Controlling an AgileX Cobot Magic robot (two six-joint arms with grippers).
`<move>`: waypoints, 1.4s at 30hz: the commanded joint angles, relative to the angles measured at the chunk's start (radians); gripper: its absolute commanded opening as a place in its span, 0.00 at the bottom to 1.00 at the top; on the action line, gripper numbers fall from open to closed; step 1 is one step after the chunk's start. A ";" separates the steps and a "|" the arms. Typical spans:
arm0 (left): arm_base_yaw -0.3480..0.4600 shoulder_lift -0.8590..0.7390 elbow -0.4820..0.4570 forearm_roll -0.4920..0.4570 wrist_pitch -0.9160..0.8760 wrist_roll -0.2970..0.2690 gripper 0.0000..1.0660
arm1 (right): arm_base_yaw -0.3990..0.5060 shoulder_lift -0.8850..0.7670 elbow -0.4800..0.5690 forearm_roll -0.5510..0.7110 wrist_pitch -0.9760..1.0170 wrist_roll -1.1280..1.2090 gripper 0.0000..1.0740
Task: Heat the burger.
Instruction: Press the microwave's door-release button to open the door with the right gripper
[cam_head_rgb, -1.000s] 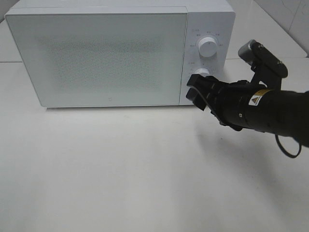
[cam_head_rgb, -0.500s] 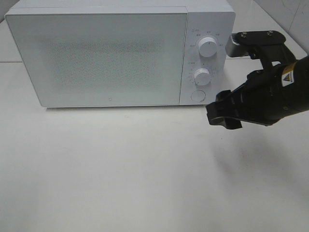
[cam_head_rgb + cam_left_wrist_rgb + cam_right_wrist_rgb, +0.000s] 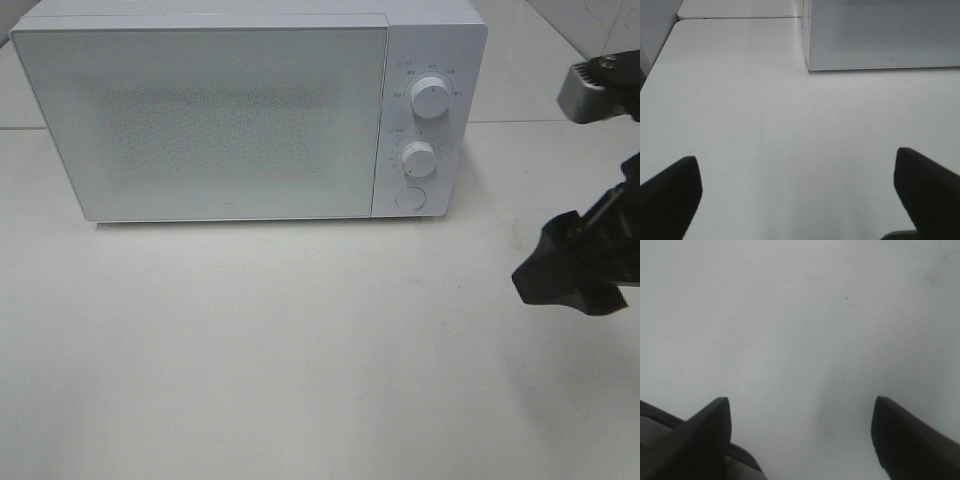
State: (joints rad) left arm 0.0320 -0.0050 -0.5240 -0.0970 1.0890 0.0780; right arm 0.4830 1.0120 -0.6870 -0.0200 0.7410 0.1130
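The burger shows in none of the views, so I cannot tell where it is; the microwave (image 3: pixel 230 120) stands at the back of the white table (image 3: pixel 280 350) with its door (image 3: pixel 210 190) closed, and the speckled panel seems to let nothing through. The right gripper (image 3: pixel 800 412) hangs above the table, right of the microwave and apart from it; its jaws are wide apart and hold nothing; the left gripper (image 3: pixel 797 172) is spread wide too, also empty.
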 commanded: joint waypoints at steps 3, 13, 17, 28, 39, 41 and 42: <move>0.002 -0.016 0.002 0.002 -0.017 -0.003 0.93 | -0.002 -0.123 -0.004 -0.006 0.148 -0.044 0.71; 0.002 -0.016 0.002 0.002 -0.017 -0.003 0.93 | -0.004 -0.398 0.013 -0.006 0.225 -0.077 0.71; 0.002 -0.016 0.002 0.002 -0.017 -0.003 0.93 | -0.004 -0.538 0.077 -0.006 0.231 -0.069 0.71; 0.002 -0.016 0.002 0.002 -0.017 -0.003 0.93 | -0.028 -0.678 0.189 -0.006 0.254 -0.035 0.70; 0.002 -0.016 0.002 0.001 -0.017 -0.003 0.93 | -0.250 -0.873 0.189 0.000 0.253 -0.051 0.70; 0.002 -0.016 0.002 0.001 -0.017 -0.003 0.93 | -0.265 -0.891 0.189 0.000 0.253 -0.051 0.70; 0.002 -0.016 0.002 0.001 -0.017 -0.003 0.93 | -0.296 -0.925 0.189 0.000 0.253 -0.051 0.70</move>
State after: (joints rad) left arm 0.0320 -0.0050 -0.5240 -0.0970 1.0890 0.0780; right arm 0.2100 0.1160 -0.5010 -0.0210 0.9940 0.0700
